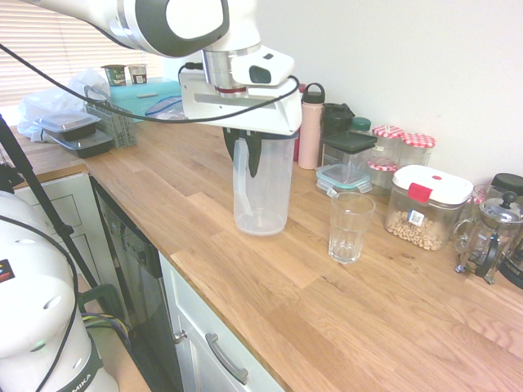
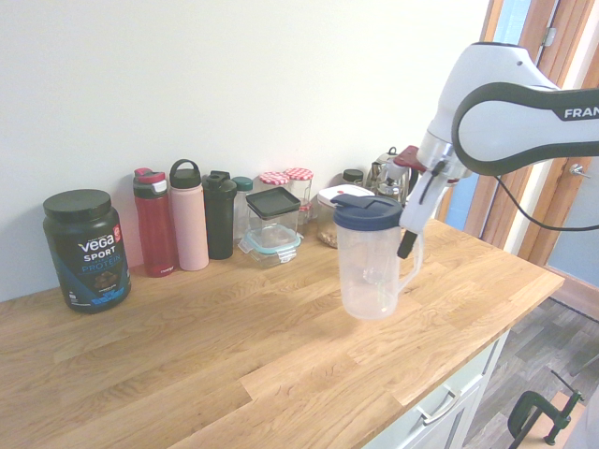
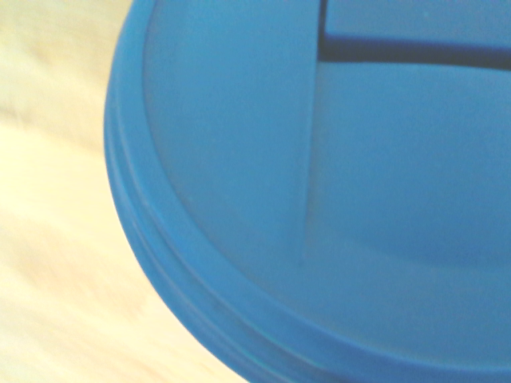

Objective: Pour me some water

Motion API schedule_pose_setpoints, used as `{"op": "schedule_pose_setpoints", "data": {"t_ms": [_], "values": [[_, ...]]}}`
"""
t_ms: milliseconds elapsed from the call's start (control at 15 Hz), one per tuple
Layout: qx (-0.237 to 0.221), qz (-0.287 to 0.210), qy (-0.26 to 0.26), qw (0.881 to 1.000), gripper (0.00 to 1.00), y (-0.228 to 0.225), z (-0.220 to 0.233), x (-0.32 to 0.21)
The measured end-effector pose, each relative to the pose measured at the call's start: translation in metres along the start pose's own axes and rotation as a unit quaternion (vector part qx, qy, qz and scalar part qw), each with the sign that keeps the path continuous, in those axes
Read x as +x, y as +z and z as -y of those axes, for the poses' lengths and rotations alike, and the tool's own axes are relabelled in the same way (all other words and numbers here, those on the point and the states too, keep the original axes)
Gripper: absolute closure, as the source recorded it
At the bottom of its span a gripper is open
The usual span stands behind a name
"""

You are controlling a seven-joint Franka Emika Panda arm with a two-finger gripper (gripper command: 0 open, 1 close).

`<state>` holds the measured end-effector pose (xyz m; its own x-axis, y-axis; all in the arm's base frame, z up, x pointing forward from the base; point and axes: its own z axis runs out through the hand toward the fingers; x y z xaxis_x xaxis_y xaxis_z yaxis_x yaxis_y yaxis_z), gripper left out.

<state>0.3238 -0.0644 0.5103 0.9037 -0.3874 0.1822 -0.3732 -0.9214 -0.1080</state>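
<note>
Gripper (image 1: 243, 165) clamping pitcher (image 1: 268, 196) by handle (image 1: 242, 181), jaws closed; pitcher standing upright, glass (image 1: 350, 230) sitting near, to its right in first exterior view.

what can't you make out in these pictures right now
- Glass: in the second exterior view the pitcher stands in front of it.
- Pitcher's lid: mostly covered by the arm in the first exterior view, cut off by the edge and out of focus in the wrist view.
- Black protein tub: hidden behind the arm in the first exterior view.
- Water level: no clear line shows through the cloudy pitcher wall.
</note>
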Motion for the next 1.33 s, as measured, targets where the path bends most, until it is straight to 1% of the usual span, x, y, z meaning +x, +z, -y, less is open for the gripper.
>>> {"op": "schedule_pose_setpoints", "data": {"t_ms": [200,400,533,667,867,1067,1333], "values": [[0.0,0.003,-0.012,1.0,1.0,-0.002,-0.067,0.013],[-0.014,0.012,-0.019,1.0,1.0,-0.013,-0.1,0.045],[-0.039,0.028,-0.032,0.998,1.0,-0.022,-0.114,0.074],[-0.08,0.047,-0.052,0.994,1.0,-0.03,-0.117,0.1],[-0.153,0.067,-0.079,0.983,1.0,-0.028,-0.098,0.135],[-0.22,0.098,-0.105,0.965,1.0,-0.025,-0.083,0.151],[-0.278,0.124,-0.123,0.944,1.0,-0.027,-0.082,0.151]]}}
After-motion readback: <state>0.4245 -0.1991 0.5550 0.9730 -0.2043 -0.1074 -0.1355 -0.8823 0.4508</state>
